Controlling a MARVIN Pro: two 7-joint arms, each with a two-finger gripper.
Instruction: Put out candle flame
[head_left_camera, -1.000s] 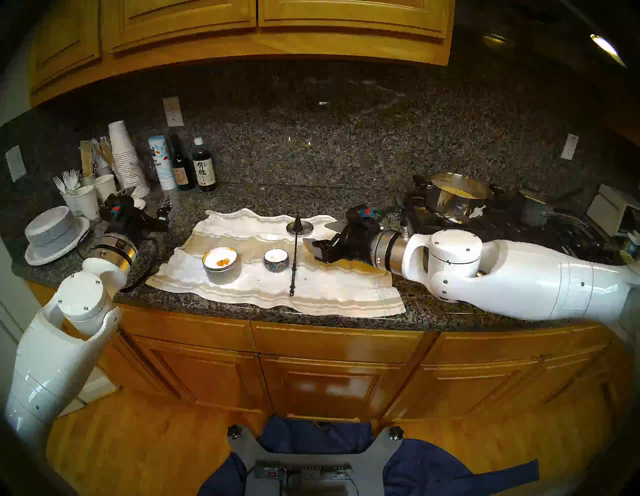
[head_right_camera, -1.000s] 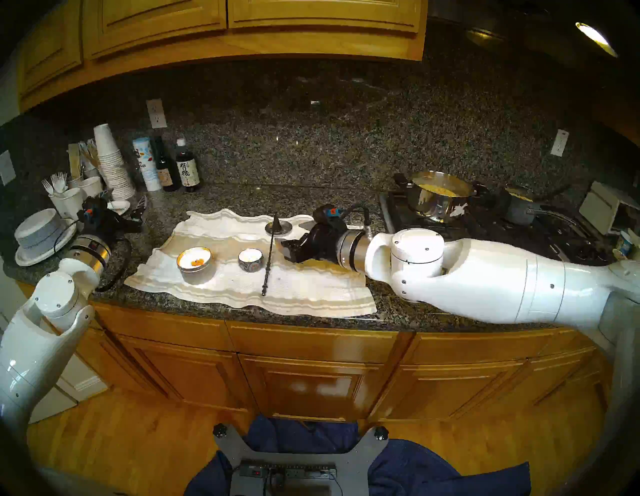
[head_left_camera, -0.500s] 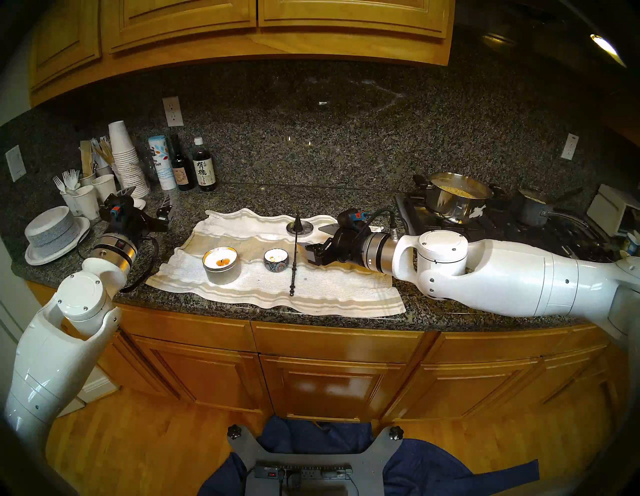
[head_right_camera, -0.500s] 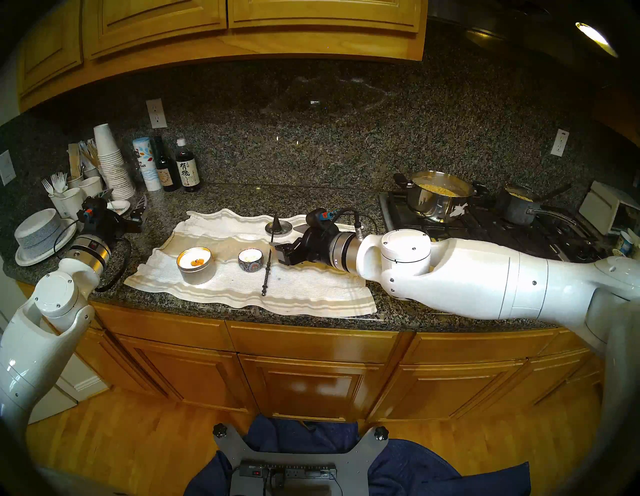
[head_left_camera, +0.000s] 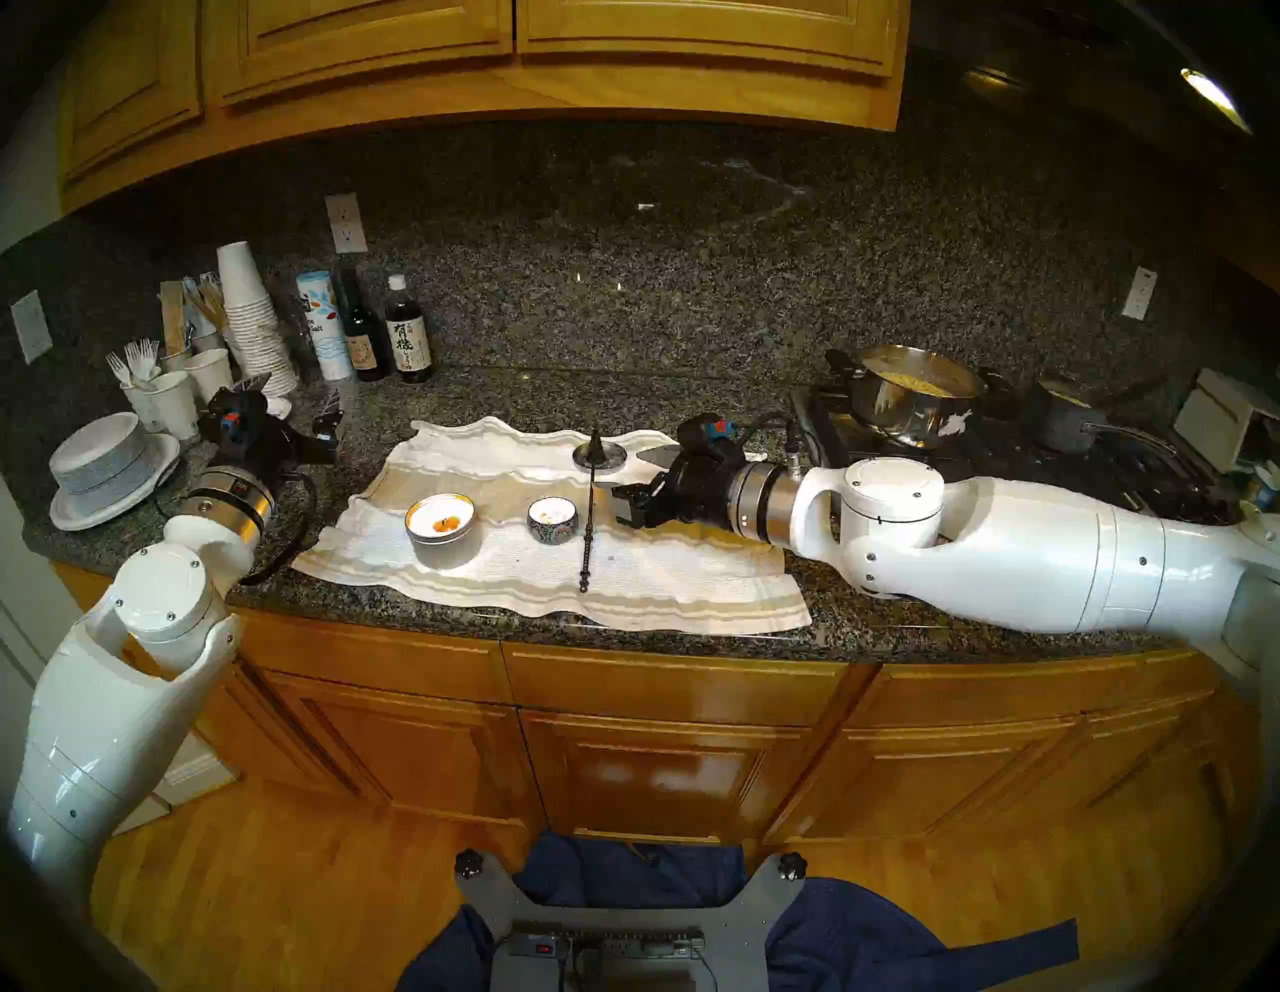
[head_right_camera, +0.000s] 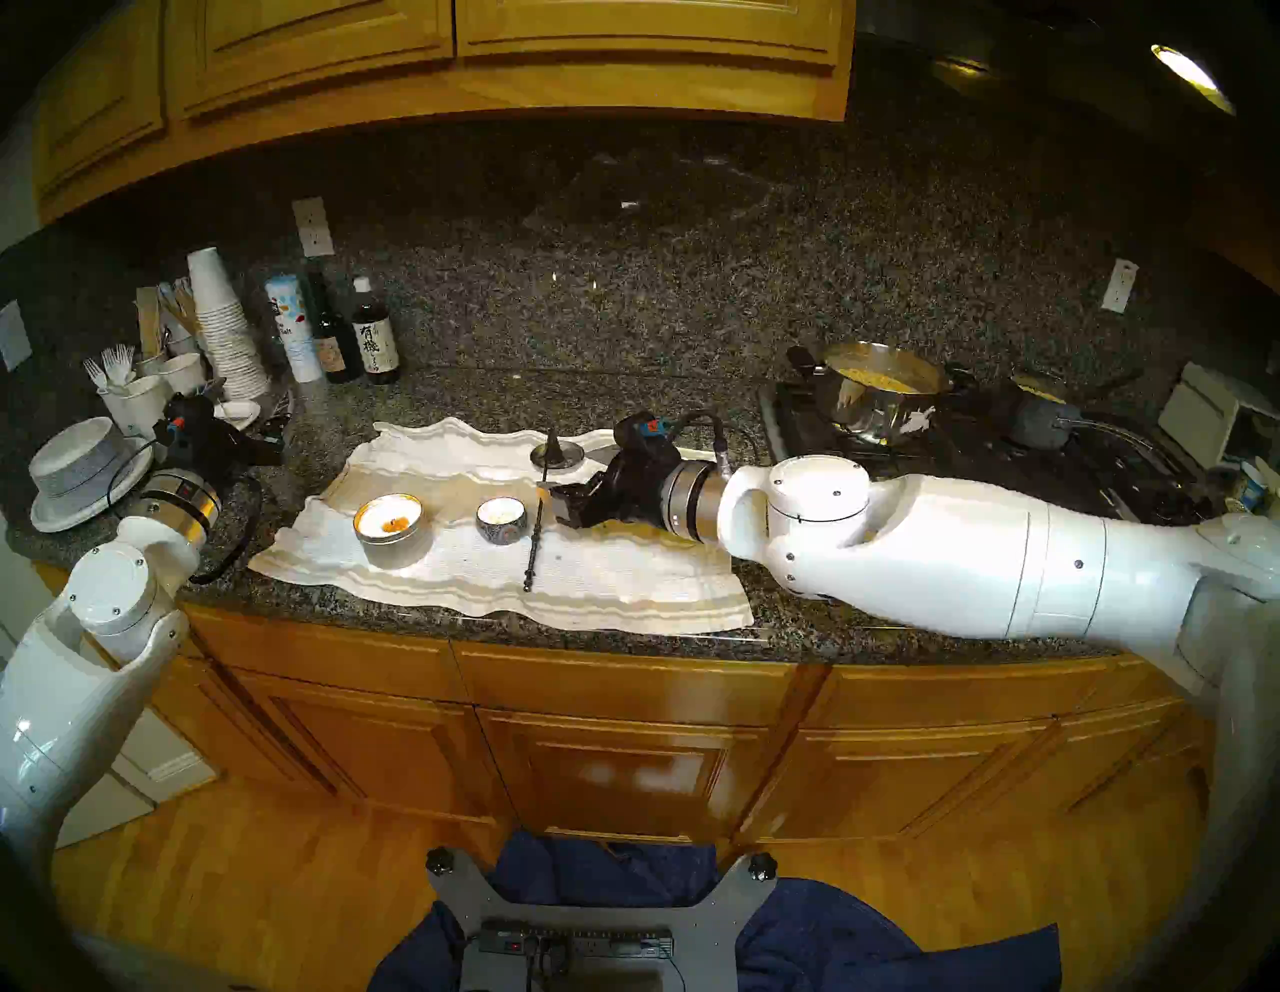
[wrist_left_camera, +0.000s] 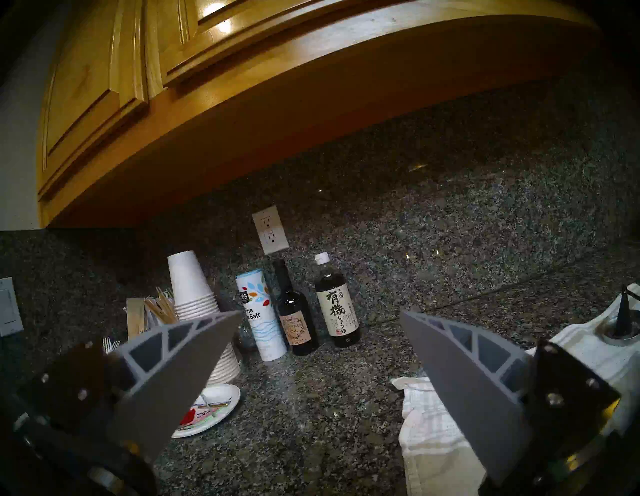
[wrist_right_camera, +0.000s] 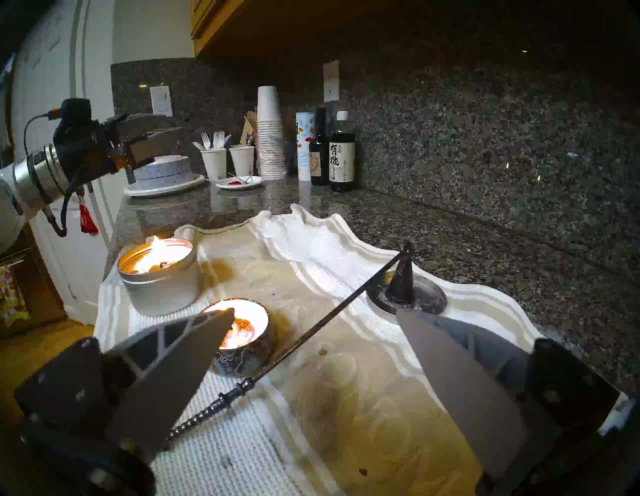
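Candles (wrist_right_camera: 157, 258) lit on towel (head_left_camera: 658, 575), granite counter (head_left_camera: 485, 395); both fingers wide apart, empty

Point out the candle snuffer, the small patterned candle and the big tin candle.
candle snuffer (wrist_right_camera: 313, 335), right wrist view, on the thin rod.
small patterned candle (wrist_right_camera: 242, 358), right wrist view, on its patterned wall.
big tin candle (wrist_right_camera: 159, 292), right wrist view, on the tin's side.

Speckled polished granite counter (head_left_camera: 692, 395); ribbed cloth towel (head_left_camera: 658, 582); shiny metal pot (head_left_camera: 907, 409)
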